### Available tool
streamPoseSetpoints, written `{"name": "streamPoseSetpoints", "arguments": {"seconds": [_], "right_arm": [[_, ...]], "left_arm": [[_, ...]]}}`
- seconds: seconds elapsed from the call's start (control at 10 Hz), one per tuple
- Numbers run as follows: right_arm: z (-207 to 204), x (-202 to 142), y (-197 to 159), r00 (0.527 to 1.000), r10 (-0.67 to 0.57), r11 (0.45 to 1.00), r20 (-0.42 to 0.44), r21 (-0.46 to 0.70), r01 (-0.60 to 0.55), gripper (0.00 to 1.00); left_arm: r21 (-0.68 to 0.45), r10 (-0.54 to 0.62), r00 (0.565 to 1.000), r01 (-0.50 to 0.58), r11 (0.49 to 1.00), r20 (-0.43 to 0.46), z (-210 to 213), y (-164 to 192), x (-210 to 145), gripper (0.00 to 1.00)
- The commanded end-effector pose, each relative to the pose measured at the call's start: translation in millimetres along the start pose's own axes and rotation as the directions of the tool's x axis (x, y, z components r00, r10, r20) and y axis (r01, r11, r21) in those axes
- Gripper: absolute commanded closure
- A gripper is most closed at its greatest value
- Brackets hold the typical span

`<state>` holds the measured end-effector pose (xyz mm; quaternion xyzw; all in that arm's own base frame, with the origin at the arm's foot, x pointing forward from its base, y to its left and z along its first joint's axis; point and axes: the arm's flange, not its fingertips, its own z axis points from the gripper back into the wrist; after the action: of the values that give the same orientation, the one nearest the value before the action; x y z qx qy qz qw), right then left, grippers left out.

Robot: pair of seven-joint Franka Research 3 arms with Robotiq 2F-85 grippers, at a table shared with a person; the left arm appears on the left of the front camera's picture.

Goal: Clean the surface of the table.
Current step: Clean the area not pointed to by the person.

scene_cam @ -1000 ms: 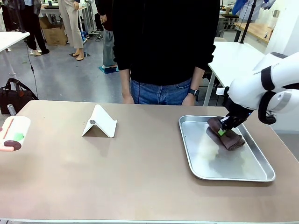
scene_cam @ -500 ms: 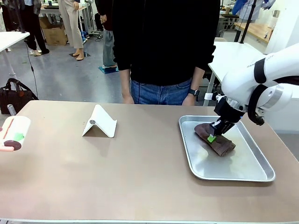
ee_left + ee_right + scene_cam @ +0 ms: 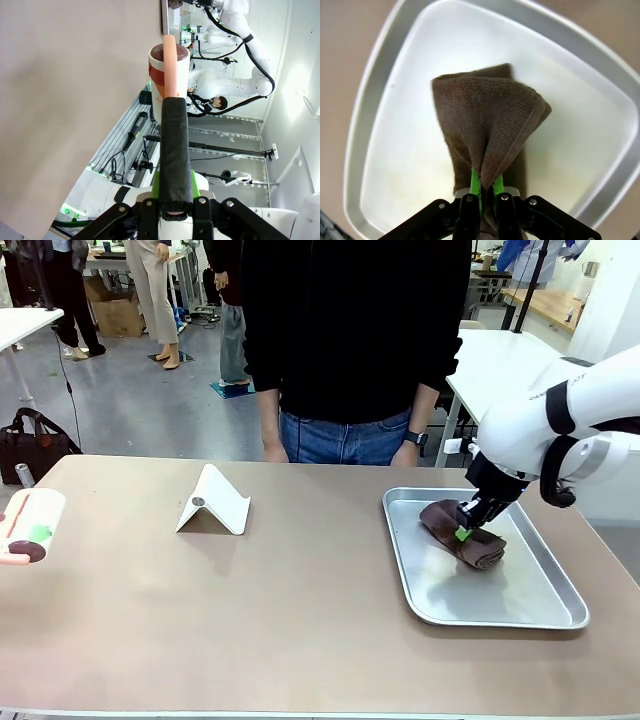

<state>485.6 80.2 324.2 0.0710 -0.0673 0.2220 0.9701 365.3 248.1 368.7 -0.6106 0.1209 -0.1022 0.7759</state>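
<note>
Down at the near edge, the table [image 3: 300,640] spreads its matte taupe-brown top across the whole front view, pale rim along the bottom. At its left end, the left gripper [image 3: 175,196] has its green pads pressed tight on the black foam grip of a lint roller [image 3: 170,65]. A pink shaft runs up from that grip to a white drum with a red band. From the front, that roller [image 3: 30,512] sits at the picture's left edge, over the left end of the table. Whether the drum touches the top, I cannot tell.

Over to the right side now. A shiny metal tray [image 3: 420,590] lies flat on the table, and inside its rim is a brown towel [image 3: 445,522], bunched and folded. The right gripper [image 3: 464,531] comes down from the white arm and pinches a fold of that towel between its green pads, jaws squeezed together on the cloth. The wrist view shows the towel [image 3: 485,120] fanning out from the fingers over the tray's [image 3: 375,100] pale floor.

Further back, left of centre, a white folded stand [image 3: 213,502] rests on the table like a little tent, well apart from the tray. Behind the far edge stands a person [image 3: 350,340] in a black top and jeans, arms down, a watch [image 3: 415,437] on one wrist. On the floor far left, a dark bag [image 3: 30,445].
</note>
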Motion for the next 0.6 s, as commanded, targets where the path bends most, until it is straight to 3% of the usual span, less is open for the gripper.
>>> {"name": "streamPoseSetpoints", "arguments": {"seconds": [0.0, 0.3, 0.5], "right_arm": [[-4.8, -2.2, -14.5, 0.995, -0.096, 0.991, 0.016, -0.093, 0.097, 0.89], [4.1, -7.3, -39.3, 0.98, -0.188, 0.977, 0.058, -0.096, 0.193, 0.89], [19.5, -14.4, -53.7, 0.967, -0.233, 0.972, 0.099, -0.021, 0.236, 0.89]], "left_arm": [[-0.02, 0.005, 1.0, -0.005, 1.0, 0.014, 0.4, -6.1, 0.3, 0.78], [-0.02, 0.005, 1.0, -0.005, 1.0, 0.014, 0.4, -6.1, 0.3, 0.78], [-0.02, 0.005, 1.0, -0.005, 1.0, 0.014, 0.4, -6.1, 0.3, 0.78]]}}
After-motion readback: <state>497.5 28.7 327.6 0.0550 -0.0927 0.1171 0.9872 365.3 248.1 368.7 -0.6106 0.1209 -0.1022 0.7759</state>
